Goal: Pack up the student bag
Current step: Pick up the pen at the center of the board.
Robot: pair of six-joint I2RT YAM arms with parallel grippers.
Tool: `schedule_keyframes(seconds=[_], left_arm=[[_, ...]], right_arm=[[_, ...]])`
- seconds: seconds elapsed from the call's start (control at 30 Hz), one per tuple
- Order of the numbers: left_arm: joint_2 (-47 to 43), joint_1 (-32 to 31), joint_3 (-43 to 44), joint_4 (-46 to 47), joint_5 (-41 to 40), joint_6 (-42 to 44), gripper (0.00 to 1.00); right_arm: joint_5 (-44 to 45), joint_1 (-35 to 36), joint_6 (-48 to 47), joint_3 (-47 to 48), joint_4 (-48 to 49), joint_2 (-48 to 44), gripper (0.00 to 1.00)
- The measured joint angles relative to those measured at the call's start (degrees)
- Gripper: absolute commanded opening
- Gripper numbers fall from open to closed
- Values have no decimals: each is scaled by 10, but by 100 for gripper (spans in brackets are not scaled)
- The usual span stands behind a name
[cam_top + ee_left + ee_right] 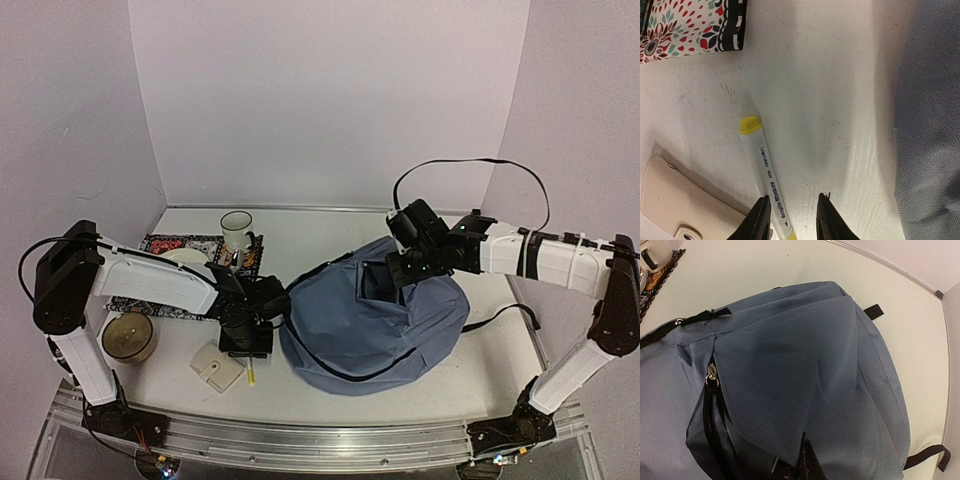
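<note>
While the right gripper (806, 460) pinches up a flap of the student bag (350, 320), which sits centre-right on the table (310, 238), the left gripper (793, 201) is spread around a yellow marker (762, 165), not clamped yet.

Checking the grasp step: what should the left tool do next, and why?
Probably close the left tool on the yellow marker: its jaws straddle the marker's end without pinching it, and the right tool holds a flap of the student bag.
</note>
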Motion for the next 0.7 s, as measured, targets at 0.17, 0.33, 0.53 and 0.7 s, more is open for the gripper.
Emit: schedule_keyframes(seconds=[0.17, 0.33, 0.53, 0.7], left_arm=[[-1, 1, -1, -7, -1, -1, 35], [-3, 1, -1, -21, -7, -10, 38], [-5, 1, -1, -33, -10, -15, 32], [2, 1, -1, -32, -10, -15, 25]], right_arm=[[-1, 0, 0, 0, 1, 0, 0], [-3, 0, 0, 0, 2, 0, 0], [-5, 0, 0, 0, 3, -1, 0], [-5, -1, 0, 0, 3, -1, 0]])
